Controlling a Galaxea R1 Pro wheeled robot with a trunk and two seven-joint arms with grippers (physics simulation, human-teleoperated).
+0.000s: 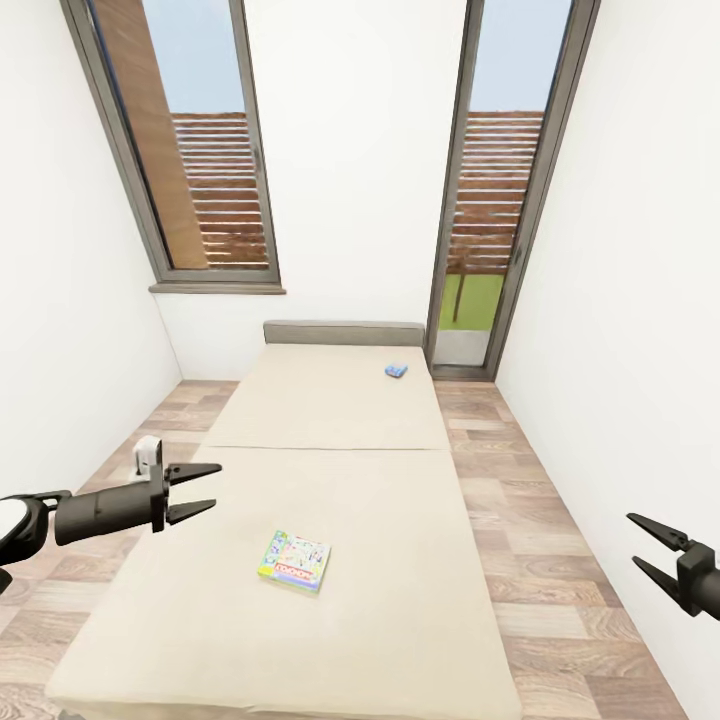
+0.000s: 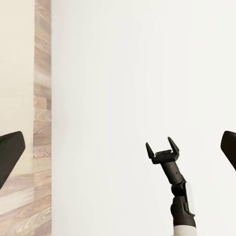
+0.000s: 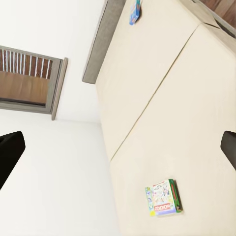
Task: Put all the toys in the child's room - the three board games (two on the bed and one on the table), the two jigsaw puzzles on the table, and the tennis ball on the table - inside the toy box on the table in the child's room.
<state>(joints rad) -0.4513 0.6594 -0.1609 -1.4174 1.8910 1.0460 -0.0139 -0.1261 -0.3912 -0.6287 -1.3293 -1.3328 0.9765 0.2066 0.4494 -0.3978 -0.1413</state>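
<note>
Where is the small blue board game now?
In the head view, the small blue board game lies on the bed, far end, near the headboard, right side.

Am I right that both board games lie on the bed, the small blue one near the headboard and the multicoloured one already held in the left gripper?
Not quite: the multicoloured board game lies flat on the bed, unheld, as the head view shows. The left gripper is open and empty. The small blue board game is near the headboard.

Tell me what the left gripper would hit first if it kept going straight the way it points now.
Probably nothing on the bed. The left gripper, open, points sideways across the mattress, above it. Its wrist view looks at the right gripper with the white wall behind, so that arm likely comes first; depth is unclear.
</note>
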